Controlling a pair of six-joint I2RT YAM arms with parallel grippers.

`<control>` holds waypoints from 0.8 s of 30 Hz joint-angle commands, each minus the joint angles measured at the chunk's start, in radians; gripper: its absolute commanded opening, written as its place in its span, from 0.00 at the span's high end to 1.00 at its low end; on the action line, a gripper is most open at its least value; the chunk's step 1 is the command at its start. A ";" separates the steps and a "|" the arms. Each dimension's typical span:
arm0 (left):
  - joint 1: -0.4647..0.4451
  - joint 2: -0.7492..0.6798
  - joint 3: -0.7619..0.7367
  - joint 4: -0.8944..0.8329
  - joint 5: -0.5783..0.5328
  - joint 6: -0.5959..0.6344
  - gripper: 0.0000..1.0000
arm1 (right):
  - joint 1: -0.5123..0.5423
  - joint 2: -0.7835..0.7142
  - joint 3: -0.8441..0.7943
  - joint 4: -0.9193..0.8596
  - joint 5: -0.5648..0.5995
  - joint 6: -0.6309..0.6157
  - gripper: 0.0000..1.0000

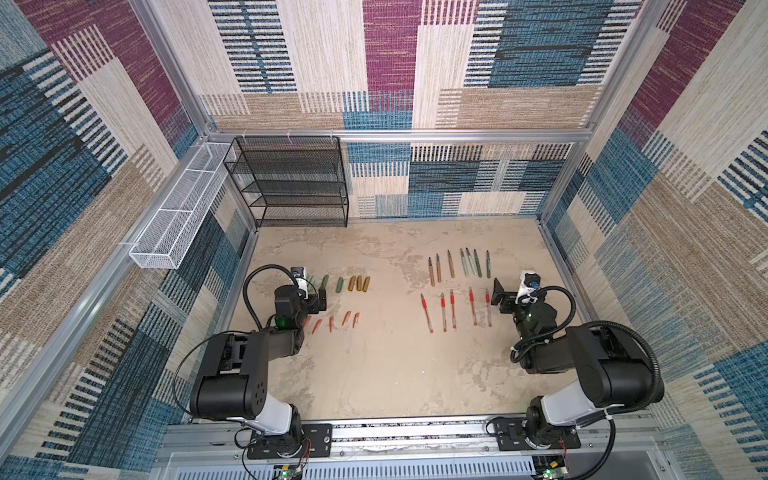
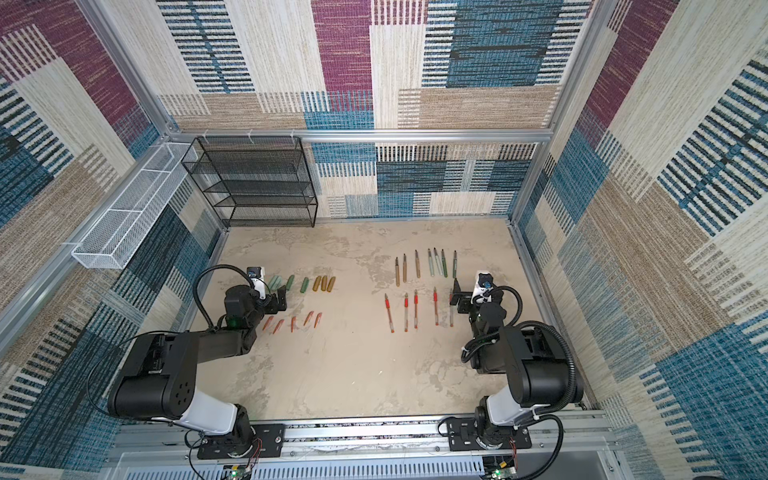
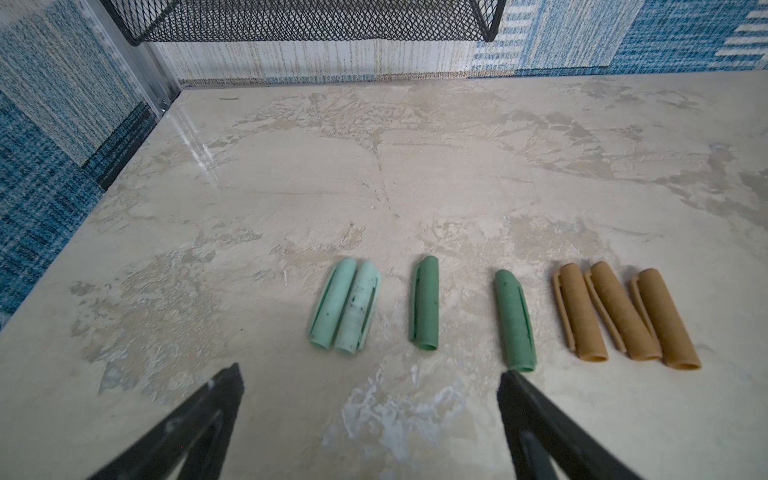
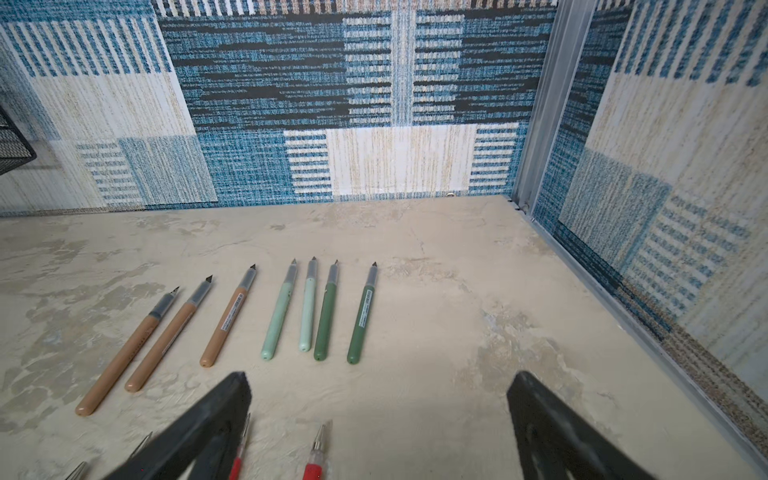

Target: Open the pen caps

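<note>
The pen caps lie loose on the left of the table. In the left wrist view they are two pale mint caps (image 3: 345, 307) side by side, two dark green caps (image 3: 424, 305) (image 3: 514, 322) and three gold-brown caps (image 3: 623, 313). Several small red-orange caps (image 1: 332, 320) lie nearer the front. The uncapped pens lie on the right: a far row of brown, mint and green barrels (image 4: 286, 316) and a near row with red grips (image 1: 453, 309). My left gripper (image 3: 370, 371) is open just short of the cap row, and my right gripper (image 4: 381, 376) is open over the red-grip pens; both are empty.
A black mesh shelf (image 1: 291, 183) stands at the back left against the wall. A white mesh basket (image 1: 178, 216) hangs on the left frame rail. Patterned walls close the table on three sides. The arms' bases sit on the front rail (image 1: 415, 436).
</note>
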 commanded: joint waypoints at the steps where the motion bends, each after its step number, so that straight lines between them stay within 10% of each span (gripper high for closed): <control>1: 0.001 -0.002 0.006 0.001 -0.017 -0.010 0.01 | 0.000 -0.003 -0.002 0.053 -0.014 0.008 0.00; 24: 0.000 -0.001 0.005 0.002 -0.017 -0.009 0.01 | 0.001 -0.001 0.016 0.023 -0.058 -0.010 0.00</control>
